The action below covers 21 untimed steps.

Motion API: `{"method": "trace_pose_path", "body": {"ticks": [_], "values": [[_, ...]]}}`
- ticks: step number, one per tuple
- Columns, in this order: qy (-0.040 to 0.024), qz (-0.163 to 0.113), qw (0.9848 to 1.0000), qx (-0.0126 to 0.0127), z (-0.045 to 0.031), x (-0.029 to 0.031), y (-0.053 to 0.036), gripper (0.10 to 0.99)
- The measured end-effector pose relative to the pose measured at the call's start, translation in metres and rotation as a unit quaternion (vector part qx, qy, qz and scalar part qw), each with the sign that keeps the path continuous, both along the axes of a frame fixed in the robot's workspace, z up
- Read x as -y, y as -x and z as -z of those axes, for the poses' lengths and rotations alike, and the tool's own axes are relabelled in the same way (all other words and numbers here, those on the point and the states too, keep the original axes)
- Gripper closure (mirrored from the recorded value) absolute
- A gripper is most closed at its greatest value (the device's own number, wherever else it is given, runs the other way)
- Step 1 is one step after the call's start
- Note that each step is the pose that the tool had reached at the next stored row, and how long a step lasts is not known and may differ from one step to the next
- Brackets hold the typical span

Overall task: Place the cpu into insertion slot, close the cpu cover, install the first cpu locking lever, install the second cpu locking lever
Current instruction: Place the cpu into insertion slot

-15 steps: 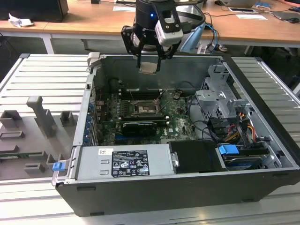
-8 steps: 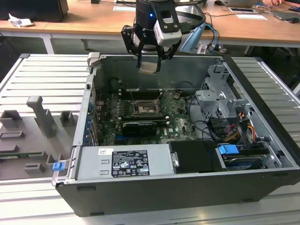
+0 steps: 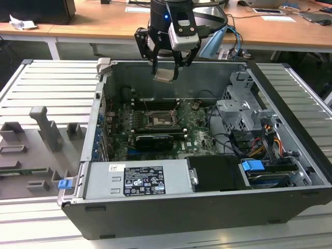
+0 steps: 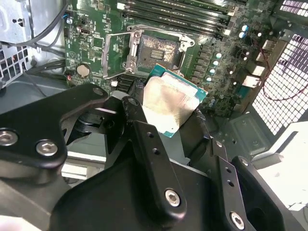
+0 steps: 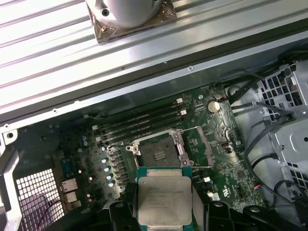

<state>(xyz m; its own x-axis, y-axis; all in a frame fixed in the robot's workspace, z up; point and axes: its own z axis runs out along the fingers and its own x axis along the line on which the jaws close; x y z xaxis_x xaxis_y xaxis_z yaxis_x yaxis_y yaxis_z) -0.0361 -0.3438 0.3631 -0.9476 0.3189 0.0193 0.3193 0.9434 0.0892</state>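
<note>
My gripper [image 3: 166, 66] is shut on the cpu [image 3: 165, 75], a small square chip with a pale metal top. It hangs above the inside of the open computer case [image 3: 207, 212]. The cpu [image 4: 168, 103] sits between the black fingers [image 4: 134, 113] in both wrist views. Below on the motherboard [image 3: 194, 137], the insertion slot [image 3: 158, 121] lies open and bare [image 5: 156, 149]. The cpu cover [image 5: 199, 147], a thin silvery frame, is swung open beside the slot [image 4: 115, 53].
A power supply [image 3: 137, 179] fills the case's front. A drive cage [image 3: 244, 111] with cables stands at the exterior view's right. Memory slots [image 5: 139, 122] run beside the slot. A grey fixture tray [image 3: 41, 135] lies outside the case at the exterior view's left.
</note>
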Motion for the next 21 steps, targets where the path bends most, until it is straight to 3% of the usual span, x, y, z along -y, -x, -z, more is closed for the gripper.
{"method": "trace_pose_path", "body": {"ticks": [12,21], "values": [[0.0000,0.052,0.9986,0.0000,0.0004,0.0000,0.0000,0.545],[-0.0001,0.090,0.9959,0.0000,0.0007,0.0000,0.0000,0.545]]}}
